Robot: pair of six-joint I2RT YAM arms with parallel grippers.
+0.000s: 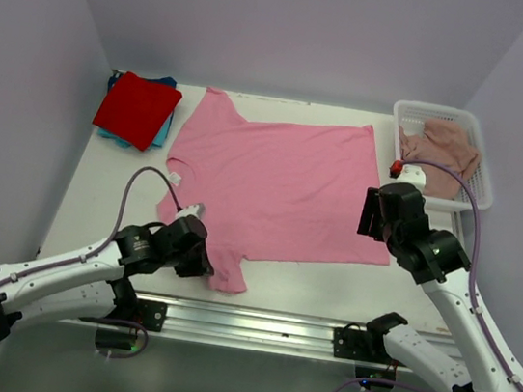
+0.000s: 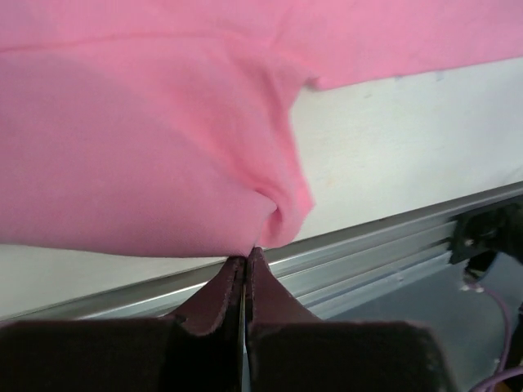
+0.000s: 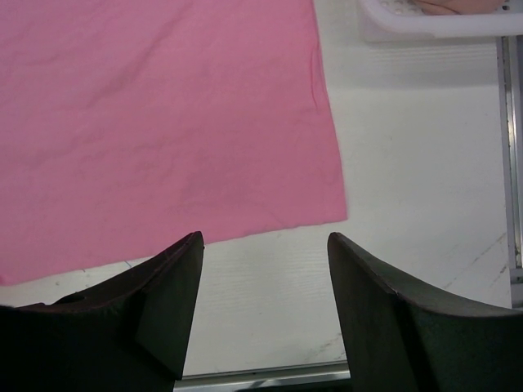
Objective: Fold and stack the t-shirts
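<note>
A pink t-shirt (image 1: 273,183) lies spread flat across the middle of the table. My left gripper (image 1: 201,264) is at its near left sleeve (image 1: 225,269); in the left wrist view the gripper (image 2: 246,255) is shut, pinching the sleeve's edge (image 2: 270,216). My right gripper (image 1: 373,215) hovers open above the shirt's right hem; in the right wrist view the gripper (image 3: 264,245) is empty, just short of the shirt's near right corner (image 3: 323,204). A folded red shirt (image 1: 137,108) lies on a blue one (image 1: 161,131) at the far left.
A white basket (image 1: 465,200) at the far right holds a dusty-pink garment (image 1: 443,151). A metal rail (image 1: 253,326) runs along the table's near edge. Pale lavender walls enclose the table on three sides.
</note>
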